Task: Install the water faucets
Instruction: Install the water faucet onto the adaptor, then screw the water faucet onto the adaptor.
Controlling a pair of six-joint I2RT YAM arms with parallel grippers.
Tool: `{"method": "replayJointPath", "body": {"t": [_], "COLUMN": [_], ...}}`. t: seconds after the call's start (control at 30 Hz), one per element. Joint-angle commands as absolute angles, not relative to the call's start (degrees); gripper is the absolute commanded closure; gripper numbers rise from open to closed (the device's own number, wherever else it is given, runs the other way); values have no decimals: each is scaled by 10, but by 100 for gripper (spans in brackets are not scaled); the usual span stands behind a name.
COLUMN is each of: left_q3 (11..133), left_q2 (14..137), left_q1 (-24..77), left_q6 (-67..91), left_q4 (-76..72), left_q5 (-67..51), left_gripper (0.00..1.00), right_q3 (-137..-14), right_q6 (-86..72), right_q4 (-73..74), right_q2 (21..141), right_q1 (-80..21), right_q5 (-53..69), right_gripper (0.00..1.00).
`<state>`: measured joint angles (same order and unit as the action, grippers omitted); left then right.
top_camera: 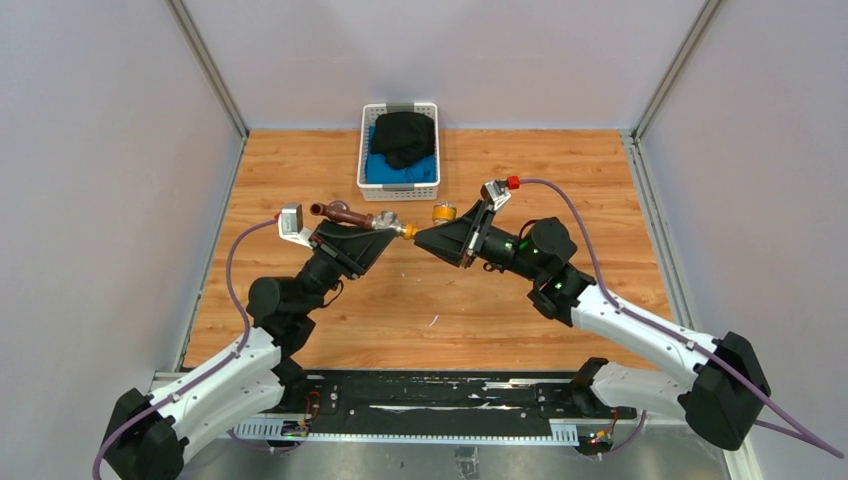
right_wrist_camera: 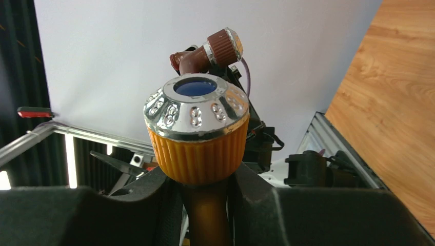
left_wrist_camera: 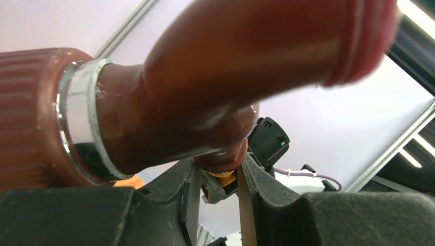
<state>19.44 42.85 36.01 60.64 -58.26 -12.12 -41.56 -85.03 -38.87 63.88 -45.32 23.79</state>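
My left gripper [top_camera: 385,233] is shut on the dark reddish-brown water faucet [top_camera: 345,214], held above the table with its spout pointing left. In the left wrist view this faucet [left_wrist_camera: 231,77] fills the frame, its lower end pinched between my fingers [left_wrist_camera: 192,200]. My right gripper [top_camera: 424,238] is shut on the stem of the brass-yellow faucet [right_wrist_camera: 205,215]. Its ribbed orange knob [right_wrist_camera: 197,143], with a silvery, blue-marked top, stands just above the jaws. The two faucets meet end to end at a silvery fitting [top_camera: 388,221] between the grippers. The brown faucet [right_wrist_camera: 205,55] shows beyond the knob.
A white basket [top_camera: 366,150] with black and blue cloth stands at the back middle of the wooden table [top_camera: 420,310]. Grey walls and metal posts close in the left, right and back. A black rail [top_camera: 430,395] runs along the near edge between the arm bases.
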Motion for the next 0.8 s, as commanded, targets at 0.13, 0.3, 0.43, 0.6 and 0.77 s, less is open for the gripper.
{"method": "replayJointPath", "body": {"t": [0.13, 0.3, 0.43, 0.6, 0.77], "left_q3": [220, 228, 229, 231, 236], "left_q2": [406, 407, 407, 413, 431], "left_q1": [367, 367, 367, 369, 383], "left_q6": [627, 636, 639, 644, 637], "left_q4": [-581, -579, -579, -579, -579], "left_q5": [-148, -144, -136, -117, -100], "left_gripper": [86, 71, 64, 54, 46], "right_q3": [-444, -426, -422, -420, -420], "right_q6": [-676, -683, -703, -712, -712], "right_q4": [-323, -342, -351, -361, -369], "right_q2": [595, 594, 604, 611, 613], "right_q1": [-417, -417, -418, -419, -423], "right_q5": [134, 128, 141, 142, 141], "right_gripper": [100, 100, 100, 100, 100]}}
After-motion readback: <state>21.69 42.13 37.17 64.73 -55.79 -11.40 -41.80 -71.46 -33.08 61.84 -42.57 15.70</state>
